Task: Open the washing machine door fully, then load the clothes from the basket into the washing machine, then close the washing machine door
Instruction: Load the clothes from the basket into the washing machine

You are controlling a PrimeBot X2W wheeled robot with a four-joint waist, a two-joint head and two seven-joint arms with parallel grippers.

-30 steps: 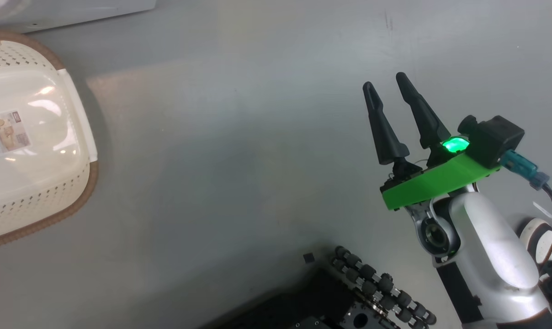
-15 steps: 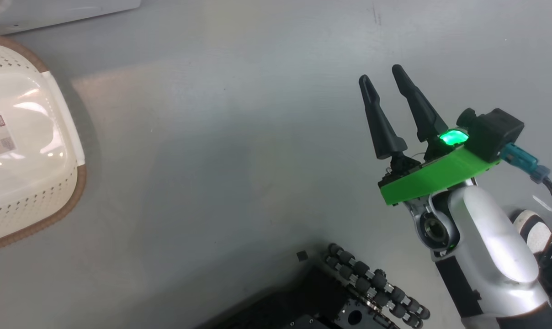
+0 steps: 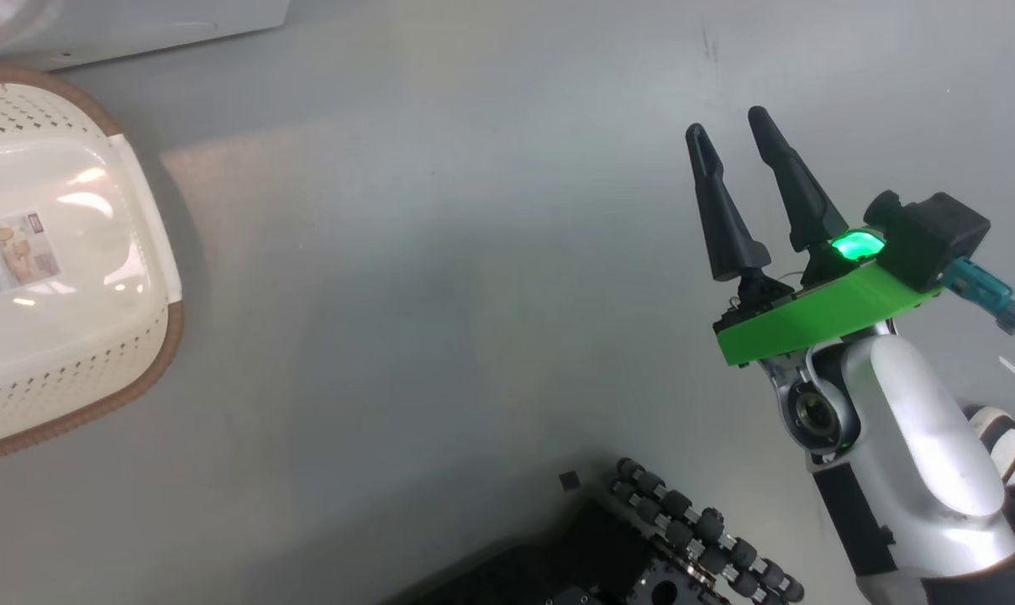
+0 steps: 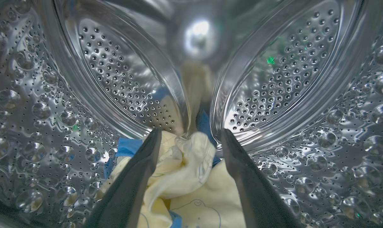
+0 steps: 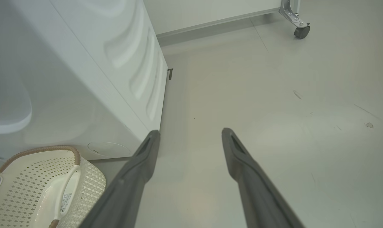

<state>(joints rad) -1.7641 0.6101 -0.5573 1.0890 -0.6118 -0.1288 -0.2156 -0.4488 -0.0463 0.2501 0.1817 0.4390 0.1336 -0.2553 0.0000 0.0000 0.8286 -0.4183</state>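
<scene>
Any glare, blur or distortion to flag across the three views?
Head view: lamp glare on the basket floor, green light by the right tool blown out. Left wrist view: bright hotspot and smeared reflections at the drum back; clothes sharp inside the open left tool. Right wrist view: even light, washing machine edges lean with wide-angle distortion.

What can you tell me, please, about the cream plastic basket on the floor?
The rectangular cream plastic basket stands upright on the grey floor, close before the white washing machine. Its sides are perforated, its rim is brown, and a white handle runs along one side. The glossy bottom that shows is bare but for a label sticker. Whether it touches the machine I cannot tell.
</scene>
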